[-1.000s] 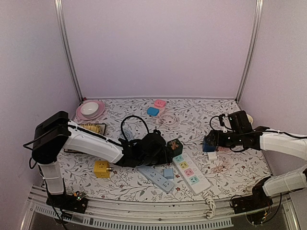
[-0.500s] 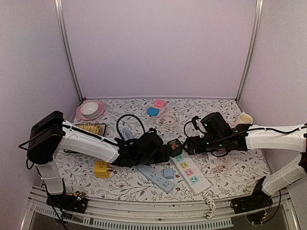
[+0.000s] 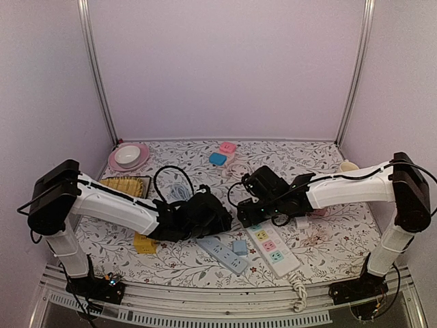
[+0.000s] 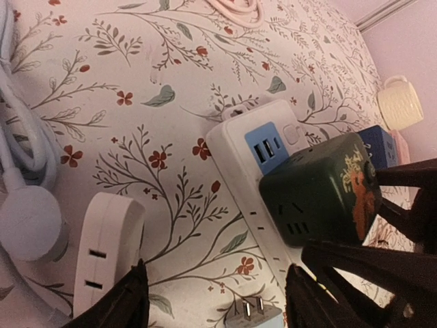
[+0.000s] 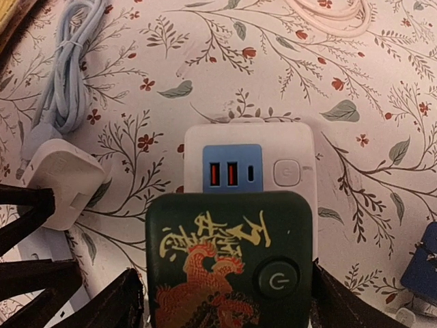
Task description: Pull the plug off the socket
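On the flowered surface [image 3: 328, 239] we see both arms meeting near its middle: the left arm [image 3: 116, 205] reaches in low from its side and the right arm [image 3: 341, 190] stretches across from the other, so that each can take one half of the job. The white power strip [image 5: 249, 147], the socket here, lies flat on the surface. The dark green cube plug [image 5: 229, 246], printed with a gold-and-orange dragon, sits seated in it just beside the blue USB panel [image 5: 232, 174]. The right end effector [image 5: 225, 301] is spread wide astride that plug, one jaw just beside each flank, placed, we judge, to close on the cube and draw it out; we cannot tell whether the jaws touch it yet. The left end effector [image 4: 215, 290] is also wide and holds nothing, hovering beside the strip's long edge, likely so it can pin the strip down and keep it from rising with the plug
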Controlling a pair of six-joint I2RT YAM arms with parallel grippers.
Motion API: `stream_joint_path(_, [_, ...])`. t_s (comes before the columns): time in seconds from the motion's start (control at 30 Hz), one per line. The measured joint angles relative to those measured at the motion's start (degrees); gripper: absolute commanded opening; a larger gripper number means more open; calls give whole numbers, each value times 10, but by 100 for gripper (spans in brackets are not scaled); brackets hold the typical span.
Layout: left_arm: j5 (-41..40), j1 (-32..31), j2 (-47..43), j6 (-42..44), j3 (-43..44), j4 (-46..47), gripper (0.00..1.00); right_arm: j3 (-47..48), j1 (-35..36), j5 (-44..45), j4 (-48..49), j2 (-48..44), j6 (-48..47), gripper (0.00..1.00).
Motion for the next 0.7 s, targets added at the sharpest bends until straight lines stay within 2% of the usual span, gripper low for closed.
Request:
stream_joint_path(0.13, [-5,0,-5,-6,-8,0,69,18,0,11,-13,31,-1,69])
stream_joint_path(0.27, [-5,0,-5,-9,-9,1,69,31,0,20,-21,46,-2,51])
stream_joint_path(0.37, [-5,0,-5,-10,-9,1,69,38,0,26,-26,50,-1,41])
stream_joint_path(0.7, [10,3,-4,2,-12,22,69,40,0,35,-38,47,-3,38])
